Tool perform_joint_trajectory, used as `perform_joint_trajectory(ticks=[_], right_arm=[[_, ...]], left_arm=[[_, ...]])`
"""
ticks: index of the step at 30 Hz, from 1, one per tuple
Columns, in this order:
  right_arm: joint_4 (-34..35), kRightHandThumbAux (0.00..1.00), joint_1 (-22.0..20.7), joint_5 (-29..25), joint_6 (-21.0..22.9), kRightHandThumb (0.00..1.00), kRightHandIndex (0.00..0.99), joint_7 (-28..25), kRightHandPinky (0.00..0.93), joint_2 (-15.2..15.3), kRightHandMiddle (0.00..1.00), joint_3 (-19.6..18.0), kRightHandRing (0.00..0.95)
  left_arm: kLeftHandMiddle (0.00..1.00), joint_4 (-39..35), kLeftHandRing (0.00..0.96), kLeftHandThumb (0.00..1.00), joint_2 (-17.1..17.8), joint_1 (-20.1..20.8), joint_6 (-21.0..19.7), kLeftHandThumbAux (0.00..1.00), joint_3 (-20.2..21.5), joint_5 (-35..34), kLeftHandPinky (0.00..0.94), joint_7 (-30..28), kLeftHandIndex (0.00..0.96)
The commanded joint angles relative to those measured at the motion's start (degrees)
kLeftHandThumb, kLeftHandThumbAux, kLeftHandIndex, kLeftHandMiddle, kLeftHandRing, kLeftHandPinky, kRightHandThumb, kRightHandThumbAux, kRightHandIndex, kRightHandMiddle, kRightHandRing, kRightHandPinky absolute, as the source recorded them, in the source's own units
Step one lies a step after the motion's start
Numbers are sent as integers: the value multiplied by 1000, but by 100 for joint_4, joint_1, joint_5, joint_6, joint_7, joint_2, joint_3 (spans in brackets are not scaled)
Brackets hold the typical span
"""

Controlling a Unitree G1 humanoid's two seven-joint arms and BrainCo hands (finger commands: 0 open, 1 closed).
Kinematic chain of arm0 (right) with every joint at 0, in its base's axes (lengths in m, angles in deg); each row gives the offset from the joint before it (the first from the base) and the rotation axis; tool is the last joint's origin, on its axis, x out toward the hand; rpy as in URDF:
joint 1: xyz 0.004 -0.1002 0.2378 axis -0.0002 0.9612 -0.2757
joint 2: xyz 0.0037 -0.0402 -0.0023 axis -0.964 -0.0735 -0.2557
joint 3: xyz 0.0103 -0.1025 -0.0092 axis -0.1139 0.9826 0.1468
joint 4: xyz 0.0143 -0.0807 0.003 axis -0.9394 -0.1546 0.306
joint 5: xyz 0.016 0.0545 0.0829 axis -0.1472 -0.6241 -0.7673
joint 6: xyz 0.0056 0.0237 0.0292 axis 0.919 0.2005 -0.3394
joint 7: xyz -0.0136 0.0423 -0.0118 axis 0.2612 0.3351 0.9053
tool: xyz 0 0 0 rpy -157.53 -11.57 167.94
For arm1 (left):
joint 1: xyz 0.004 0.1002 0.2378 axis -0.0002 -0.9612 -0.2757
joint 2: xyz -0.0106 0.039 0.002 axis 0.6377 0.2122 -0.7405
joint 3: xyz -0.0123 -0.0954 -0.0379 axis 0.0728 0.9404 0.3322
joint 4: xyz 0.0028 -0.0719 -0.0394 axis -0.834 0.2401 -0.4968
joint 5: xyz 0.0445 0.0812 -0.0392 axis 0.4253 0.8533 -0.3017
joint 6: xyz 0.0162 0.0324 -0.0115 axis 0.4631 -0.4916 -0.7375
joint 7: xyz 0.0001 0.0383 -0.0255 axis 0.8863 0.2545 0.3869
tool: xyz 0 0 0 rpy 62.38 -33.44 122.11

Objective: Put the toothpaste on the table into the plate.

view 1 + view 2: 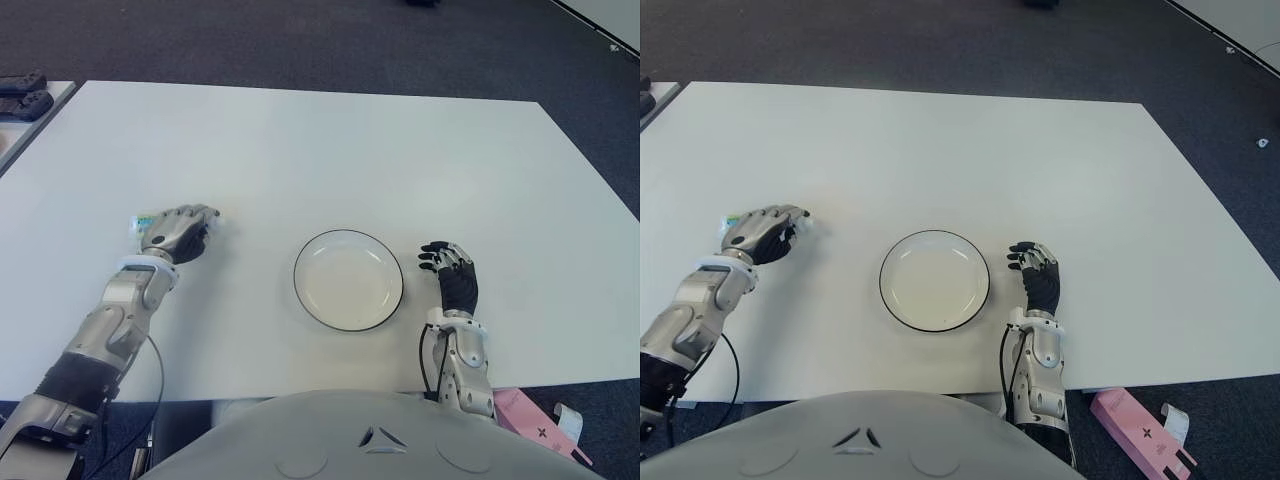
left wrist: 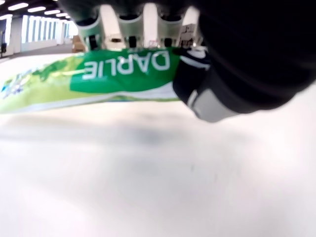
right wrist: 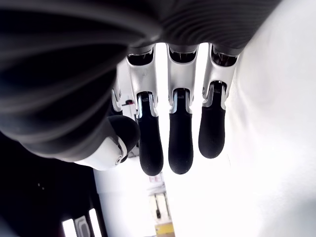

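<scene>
So the left hand (image 1: pixel 178 232) is out on the left part of the white table (image 1: pixel 330 150), well to the left of the plate (image 1: pixel 348 280), and it's sitting right over the toothpaste (image 2: pixel 94 79). From the head camera you only see a bit of the tube's tail end poking out on the hand's left side, the rest is hidden under the fingers (image 2: pixel 126 22). The wrist camera tells the story better: it's a green and white Darlie tube lying lengthwise under the palm, fingers curled down over its far side and the thumb (image 2: pixel 205 96) pressed in against the near side, so the hand is gripping the toothpaste. The tube looks to be down at the tabletop or just barely off it, can't really tell which

The plate is a shallow white round one with a thin dark rim, sitting near the front middle of the table with nothing in it, so the toothpaste is still well apart from it

The right hand (image 1: pixel 452 275) shows just to the right of the plate, palm facing left, idle. Its wrist view shows the dark fingertips (image 3: pixel 180 143) hanging loose and straight with nothing between them and the thumb, so it's relaxed and holding nothing

Off the table there's a pink box (image 1: pixel 1140 432) on the dark carpet at the front right, and a couple of dark objects (image 1: pixel 22 95) on another surface at the far left edge
</scene>
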Motion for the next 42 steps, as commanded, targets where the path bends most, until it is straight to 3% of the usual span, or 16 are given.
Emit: perform_joint_trajectory(ticks=[1, 14, 31, 38, 42], right_arm=[[-270, 721, 52, -47, 197, 709, 429, 21, 504, -135, 495, -38, 489], [-340, 720, -89, -34, 254, 708, 430, 84, 504, -144, 499, -11, 492], [-559, 720, -301, -67, 185, 708, 430, 63, 503, -122, 500, -6, 491], [-610, 720, -349, -73, 149, 708, 430, 49, 506, -125, 498, 1, 494], [-621, 721, -361, -87, 140, 708, 429, 42, 510, -134, 498, -1, 498]], left_arm=[[956, -373, 924, 740, 111, 9, 126, 700, 246, 58, 918, 181, 441], [998, -1291, 949, 736, 7, 159, 100, 703, 664, 210, 921, 269, 439], [998, -1619, 958, 738, -523, 524, 503, 702, 581, 688, 923, 1130, 440], [992, -2178, 945, 741, -1057, 623, 498, 700, 124, 651, 906, 689, 440], [947, -2440, 914, 745, -1472, 640, 357, 699, -247, 369, 876, 79, 442]])
